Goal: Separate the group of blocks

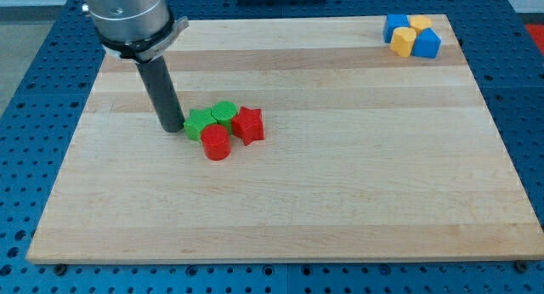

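Note:
A tight group of blocks sits left of the board's middle: a green star-shaped block (199, 123), a green cylinder (224, 113), a red star-shaped block (248, 124) and a red cylinder (216, 144), all touching. My tip (172, 127) rests on the board just left of the green star block, almost touching it. A second group lies at the view's top right: a blue block (395, 26), a yellow block (420, 23), a yellow block (403, 42) and a blue block (427, 43), packed together.
The wooden board (340, 175) lies on a blue perforated table (34, 90). The arm's grey body (127, 14) hangs over the board's top left corner.

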Robot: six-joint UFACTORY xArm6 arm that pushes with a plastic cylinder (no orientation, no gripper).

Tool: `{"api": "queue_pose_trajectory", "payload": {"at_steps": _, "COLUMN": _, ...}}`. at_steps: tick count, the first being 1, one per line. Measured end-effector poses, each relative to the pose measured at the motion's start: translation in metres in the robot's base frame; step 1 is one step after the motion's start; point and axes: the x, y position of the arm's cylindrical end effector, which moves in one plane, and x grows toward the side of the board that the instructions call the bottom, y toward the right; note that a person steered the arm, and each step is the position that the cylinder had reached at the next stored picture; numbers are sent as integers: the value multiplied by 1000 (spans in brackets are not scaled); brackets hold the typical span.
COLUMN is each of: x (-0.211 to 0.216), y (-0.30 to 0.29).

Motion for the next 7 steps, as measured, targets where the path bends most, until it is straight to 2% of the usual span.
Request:
{"api": "queue_pose_trajectory", "payload": {"at_steps": 3, "x": 14, "y": 55}}
{"api": "queue_pose_trajectory", "payload": {"at_steps": 7, "x": 0, "y": 137}}
